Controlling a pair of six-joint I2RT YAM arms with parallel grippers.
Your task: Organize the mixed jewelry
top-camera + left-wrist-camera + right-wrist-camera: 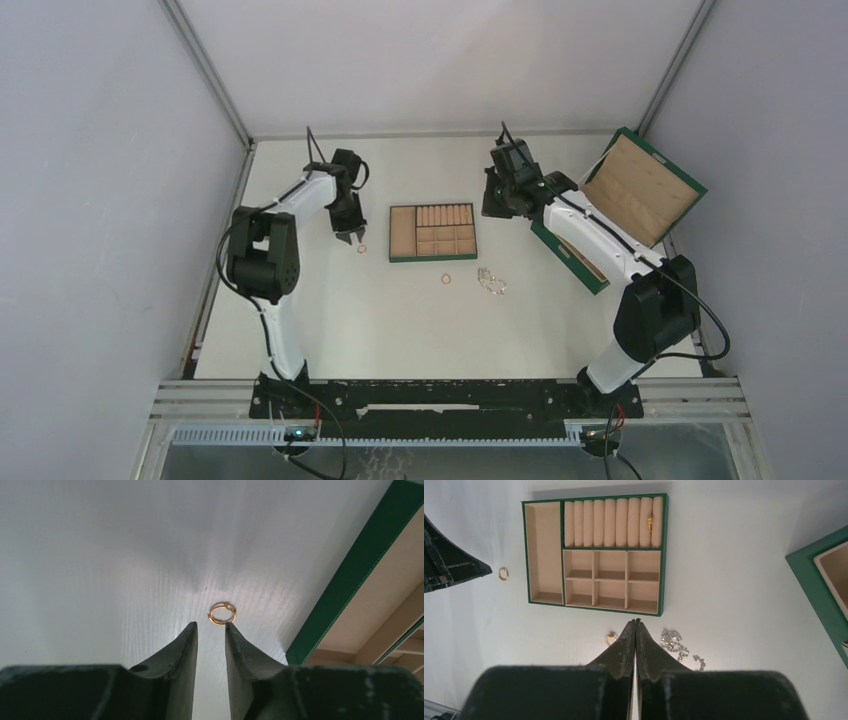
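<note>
**A:** Where is the left gripper [211,625] at this moment?

**B:** It hangs low over the white table [330,320], to the left of the tan compartmented tray with the green edge [664,555]. Its jaws stand a little apart and nothing is between them. A small thin gold ring [222,614] lies flat on the table just in front of the tips. Whether it touches one tip, I cannot tell.

**A:** And the right gripper [634,621]?

**B:** Its jaws are pressed together and empty, beside the far right corner of the tray. A second thin gold ring [610,639] and a silvery sparkly tangle of chain [674,642] lie on the table near the tray's front edge, close to each other but apart. A small gold piece [649,524] sits between two tan rolls in the tray. The large green box with tan lining [640,190] stands open at the right.
</note>
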